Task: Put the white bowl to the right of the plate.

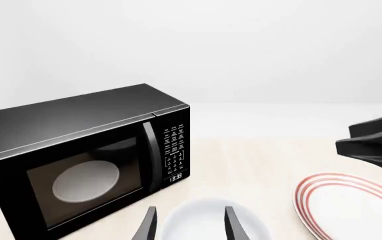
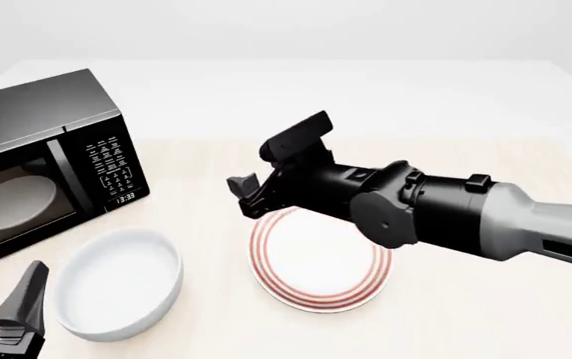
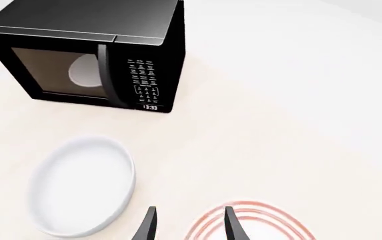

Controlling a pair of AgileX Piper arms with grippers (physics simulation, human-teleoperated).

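Reaching over the plate [image 2: 318, 262], the right gripper [image 2: 249, 196], fingers spread, is heading for the white bowl [image 2: 116, 283] left of it.

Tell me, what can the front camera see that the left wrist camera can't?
Only the front view shows the right arm's whole long body stretching over the plate, and the white bowl's full round shape. Only the left wrist view shows the left gripper with both fingertips apart, framing the bowl's rim. Both show the black microwave, the bowl, the red-ringed plate, the right gripper and the pale wooden table.
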